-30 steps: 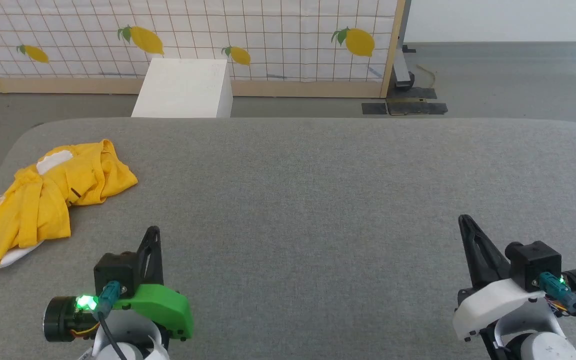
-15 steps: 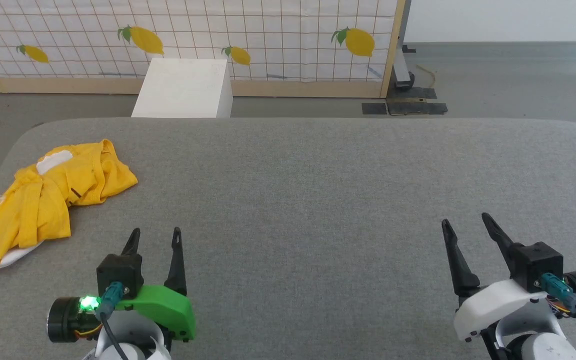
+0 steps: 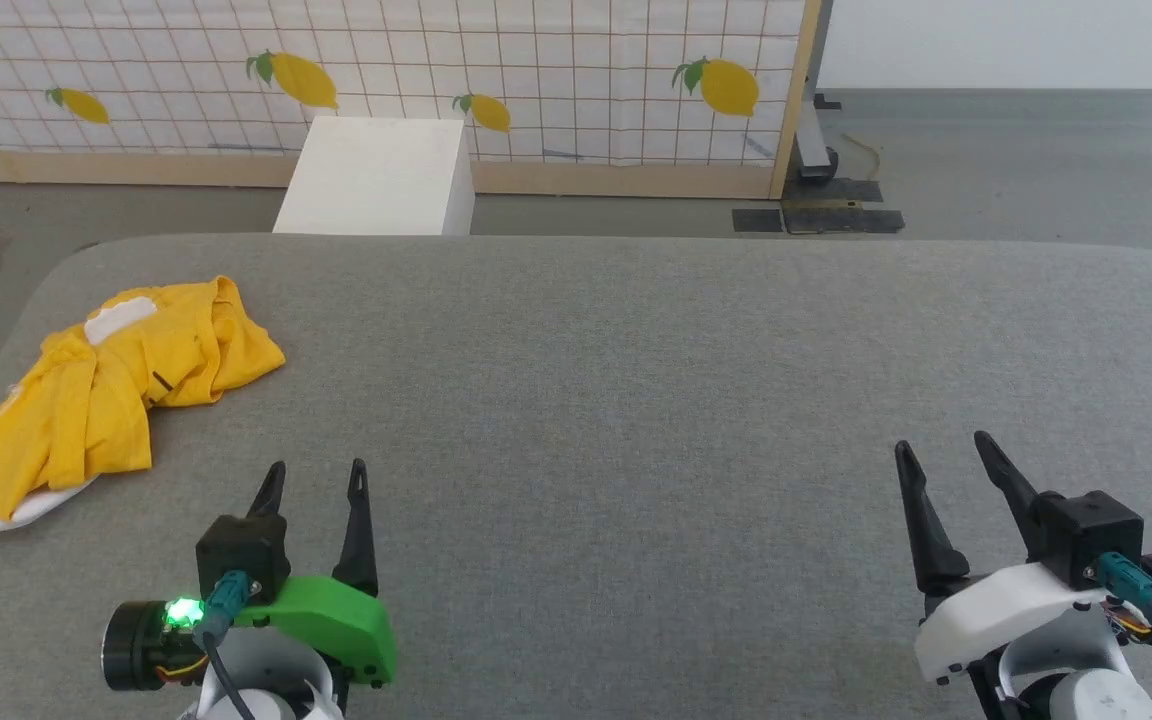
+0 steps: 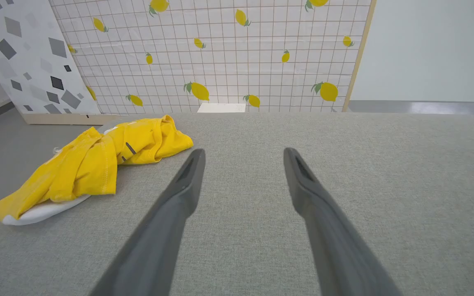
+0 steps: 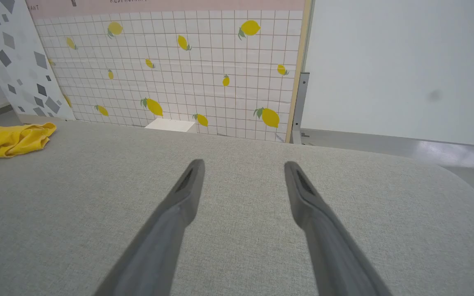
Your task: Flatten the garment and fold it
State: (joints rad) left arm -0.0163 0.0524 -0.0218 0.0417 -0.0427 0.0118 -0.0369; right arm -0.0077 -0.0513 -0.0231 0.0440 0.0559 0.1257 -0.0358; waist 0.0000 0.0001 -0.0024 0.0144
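Garment is a crumpled heap at the far left of the grey padded table, close to the left edge. It's yellow, with a white patch on its far part, a white bit poking out at the near-left end and a short black stripe mid-heap; not flattened, not folded. Left gripper sits near-left over the table, green shell, jaws spread wide with nothing between them, pointing to the far side. The garment lies to its far left, apart, no contact. Right gripper near-right, white shell, jaws equally wide, empty, well apart from the garment with most of the table between. In the left wrist view both fingers are over the table cloth, garment beyond and left of the left tip, not touching. In the right wrist view the garment is a yellow bit at the far-left edge. Past the table's far edge is a white box on the floor, and behind it a tiled lemon-print screen with a wooden frame
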